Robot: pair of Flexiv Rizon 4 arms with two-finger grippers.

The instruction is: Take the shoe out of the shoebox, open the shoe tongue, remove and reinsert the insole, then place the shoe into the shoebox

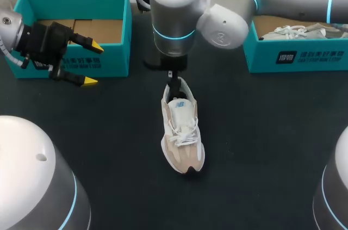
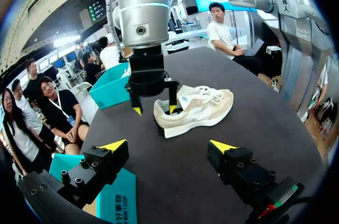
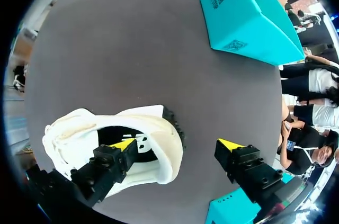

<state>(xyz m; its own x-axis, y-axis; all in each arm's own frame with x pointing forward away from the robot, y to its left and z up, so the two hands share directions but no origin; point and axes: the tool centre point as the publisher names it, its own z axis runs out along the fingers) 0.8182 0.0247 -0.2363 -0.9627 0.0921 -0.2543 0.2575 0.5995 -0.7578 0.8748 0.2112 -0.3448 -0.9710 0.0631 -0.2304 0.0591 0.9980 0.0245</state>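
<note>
A white and beige sneaker (image 1: 182, 132) lies on the dark table, toe toward me. My right arm reaches in from the right to its heel. My right gripper (image 1: 174, 80) stands open astride the heel collar (image 3: 170, 138), one finger (image 3: 108, 163) over the shoe's opening and the other (image 3: 249, 166) outside, behind the heel. From the left wrist the same gripper (image 2: 154, 109) shows at the heel of the sneaker (image 2: 204, 108). My left gripper (image 1: 93, 64) hangs open and empty in front of the left teal shoebox (image 1: 109, 56), well away from the shoe (image 3: 69, 134).
The left shoebox holds only brown cardboard. A second teal shoebox (image 1: 293, 56) at the back right has another pale shoe (image 1: 296, 32) in it. Dark table surface (image 1: 261, 143) spreads on both sides of the sneaker.
</note>
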